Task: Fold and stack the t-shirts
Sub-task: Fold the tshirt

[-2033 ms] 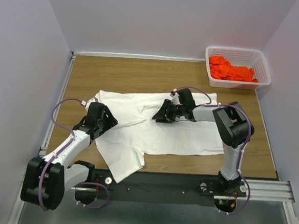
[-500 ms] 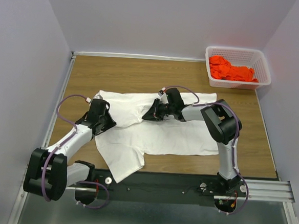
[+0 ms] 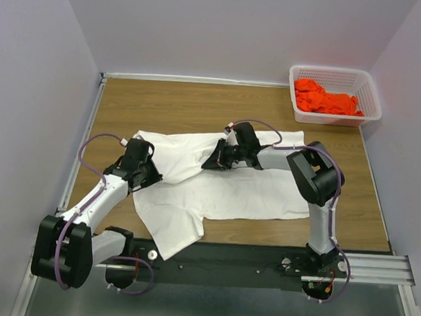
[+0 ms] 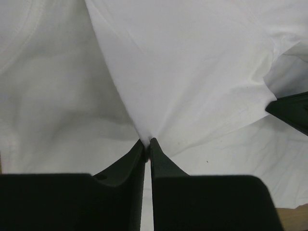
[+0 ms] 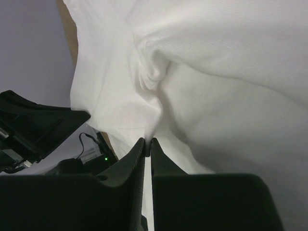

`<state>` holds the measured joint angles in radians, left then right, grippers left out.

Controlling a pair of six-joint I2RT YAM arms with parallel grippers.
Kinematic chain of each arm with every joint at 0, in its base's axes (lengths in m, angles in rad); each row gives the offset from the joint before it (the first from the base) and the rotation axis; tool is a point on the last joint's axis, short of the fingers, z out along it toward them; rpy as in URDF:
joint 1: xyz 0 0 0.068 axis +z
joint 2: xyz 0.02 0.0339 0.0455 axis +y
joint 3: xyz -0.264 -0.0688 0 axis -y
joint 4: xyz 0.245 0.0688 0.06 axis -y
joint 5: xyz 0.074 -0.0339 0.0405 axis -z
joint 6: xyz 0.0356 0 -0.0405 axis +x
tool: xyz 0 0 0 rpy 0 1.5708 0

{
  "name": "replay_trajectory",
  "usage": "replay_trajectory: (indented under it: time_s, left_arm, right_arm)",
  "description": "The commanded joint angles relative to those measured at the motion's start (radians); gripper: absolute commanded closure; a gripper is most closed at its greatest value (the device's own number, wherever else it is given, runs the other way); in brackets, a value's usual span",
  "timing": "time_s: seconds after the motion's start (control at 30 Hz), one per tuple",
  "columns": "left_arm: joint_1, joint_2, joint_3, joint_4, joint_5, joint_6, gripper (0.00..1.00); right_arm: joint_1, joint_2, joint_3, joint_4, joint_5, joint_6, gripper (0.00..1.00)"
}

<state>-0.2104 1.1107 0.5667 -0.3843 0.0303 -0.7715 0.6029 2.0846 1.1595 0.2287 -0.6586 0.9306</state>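
White t-shirt [image 3: 237, 192] is spread rumpled on the wooden table [image 3: 178, 105]. A fold at its left side is pinched tight in the closed left gripper [image 4: 147, 143]. A fold near its middle is pinched likewise by the right gripper [image 5: 147, 142]. An orange-red t-shirt [image 3: 323, 99] is heaped in the basket [image 3: 337, 71] at the far right corner.

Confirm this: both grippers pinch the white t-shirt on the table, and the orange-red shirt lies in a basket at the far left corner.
Wrong on one point: the top external view shows the lattice basket holding the orange-red shirt at the far right corner. The left gripper and right gripper do pinch the white t-shirt on the table.
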Motion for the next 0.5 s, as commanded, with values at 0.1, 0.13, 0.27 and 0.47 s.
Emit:
replay_trajectory:
  time_s: [0.1,0.13,0.27,0.47]
  left_arm:
    - [0.003,0.000,0.030,-0.073,0.028,0.015,0.67]
    - [0.003,-0.006,0.030,-0.077,0.036,0.014,0.64]
    - [0.003,-0.070,0.053,-0.076,0.045,0.023,0.56]
    - [0.003,-0.052,0.035,-0.065,0.068,0.058,0.25]
  right_arm:
    - [0.011,-0.038,0.032,-0.101,0.039,-0.064,0.79]
    - [0.012,-0.041,0.031,-0.107,0.036,-0.065,0.76]
    - [0.011,-0.070,0.031,-0.117,0.010,-0.082,0.72]
    - [0.012,-0.084,0.042,-0.149,0.025,-0.118,0.63]
